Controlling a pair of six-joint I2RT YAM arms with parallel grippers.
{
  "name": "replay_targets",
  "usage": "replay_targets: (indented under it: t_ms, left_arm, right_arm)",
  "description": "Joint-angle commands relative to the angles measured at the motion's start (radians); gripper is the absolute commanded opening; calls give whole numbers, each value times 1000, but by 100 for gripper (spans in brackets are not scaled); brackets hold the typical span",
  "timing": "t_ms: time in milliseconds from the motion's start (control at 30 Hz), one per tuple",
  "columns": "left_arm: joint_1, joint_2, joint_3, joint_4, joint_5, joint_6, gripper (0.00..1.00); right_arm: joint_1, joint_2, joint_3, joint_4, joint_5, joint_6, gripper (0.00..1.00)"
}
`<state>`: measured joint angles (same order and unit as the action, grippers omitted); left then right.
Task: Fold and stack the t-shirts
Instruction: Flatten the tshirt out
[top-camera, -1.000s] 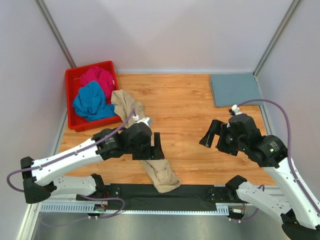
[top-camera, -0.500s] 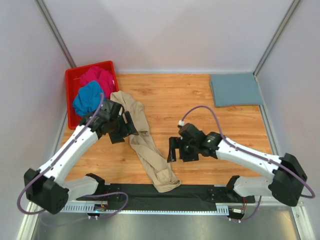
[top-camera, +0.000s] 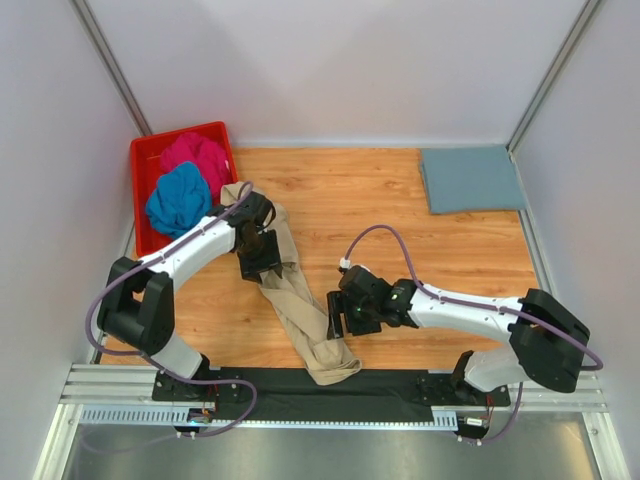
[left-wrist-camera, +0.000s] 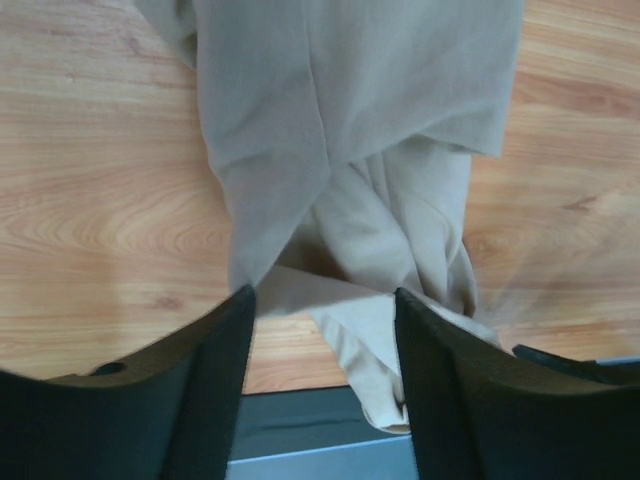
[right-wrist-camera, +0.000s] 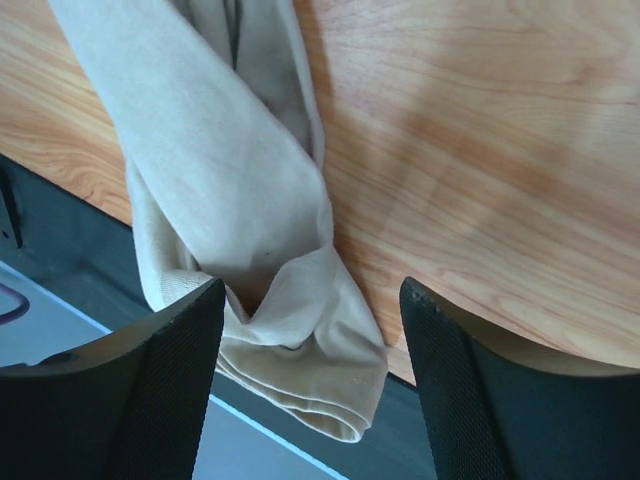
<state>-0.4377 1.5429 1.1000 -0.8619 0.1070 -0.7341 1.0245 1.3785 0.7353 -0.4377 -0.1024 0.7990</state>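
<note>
The beige t-shirt lies bunched in a long twisted strip from beside the red bin to the table's near edge. My left gripper is open above its far part, and the cloth shows between the fingers. My right gripper is open just above its near end, and the folded hem lies between the fingers. The magenta t-shirt and the bright blue t-shirt lie crumpled in the bin. The grey-blue t-shirt lies folded flat at the far right.
The red plastic bin stands at the far left corner. A black mat runs along the near edge, and the beige shirt's end hangs onto it. Grey walls close in the left, far and right sides.
My left gripper has swung from the table's near middle back to the far part of the beige shirt. My right gripper has moved left from the right side to the shirt's near end.
</note>
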Motion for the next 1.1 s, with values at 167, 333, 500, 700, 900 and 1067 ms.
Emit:
replay_targets:
  t_ms: [167,333,500,700,900,1067]
  left_arm:
    - [4,46,46,26,-65,61,39]
    - [22,11,-51,20,-105,48,41]
    - [22,-35,-127,106,-46,36,57]
    - [24,-50,-72,43,-21,50,64]
    - [37,-98,-75,12,3,19,68]
    - [40,-101,-95,-5,23,9,68]
  right_arm:
    - [-45,-79,110,-65,101,3,83]
    - [-162,66,283,-81,98,-50,84]
    - [-231,388,548,-35,8,-139,84]
    - [-253,730,975,-87,-52,-159,78]
    - [-259,875,1118,-91,-77,-118,66]
    - [-300,877,1076,-69,-72,-110,46]
